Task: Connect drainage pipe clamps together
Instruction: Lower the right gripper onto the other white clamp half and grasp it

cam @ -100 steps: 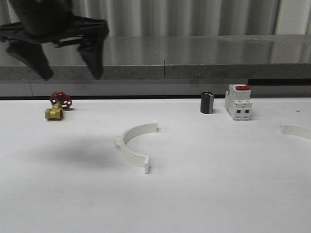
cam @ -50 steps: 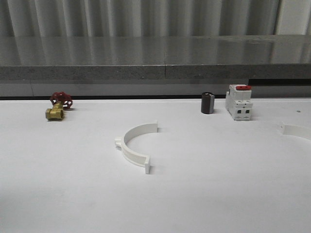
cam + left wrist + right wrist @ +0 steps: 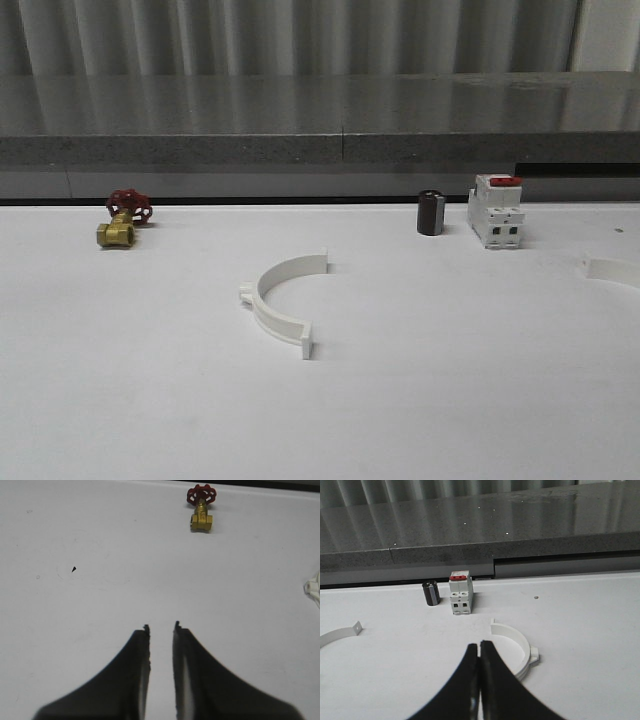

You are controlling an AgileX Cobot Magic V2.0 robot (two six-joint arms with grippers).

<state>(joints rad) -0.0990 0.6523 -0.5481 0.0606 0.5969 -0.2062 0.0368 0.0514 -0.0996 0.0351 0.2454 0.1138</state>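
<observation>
One white drainage pipe clamp (image 3: 268,305) lies mid-table in the front view, its open side facing right. The other clamp (image 3: 612,270) lies at the right edge, partly cut off. In the right wrist view, my right gripper (image 3: 479,644) is shut and empty. It hovers well above the table, short of the near clamp (image 3: 526,647), which its fingers partly hide. The other clamp's end (image 3: 340,632) shows further off. My left gripper (image 3: 161,626) is open by a narrow gap over bare table, holding nothing. A white clamp tab (image 3: 314,587) peeks in at the edge of its view.
A brass valve with a red handwheel (image 3: 122,222) sits at the back left. A black cylinder (image 3: 430,213) and a white red-topped breaker (image 3: 497,224) stand at the back right. A grey ledge (image 3: 340,120) runs behind the white table (image 3: 150,400).
The left gripper, at the top left of the front view earlier, has moved out of that view. The clamps have not been moved.
</observation>
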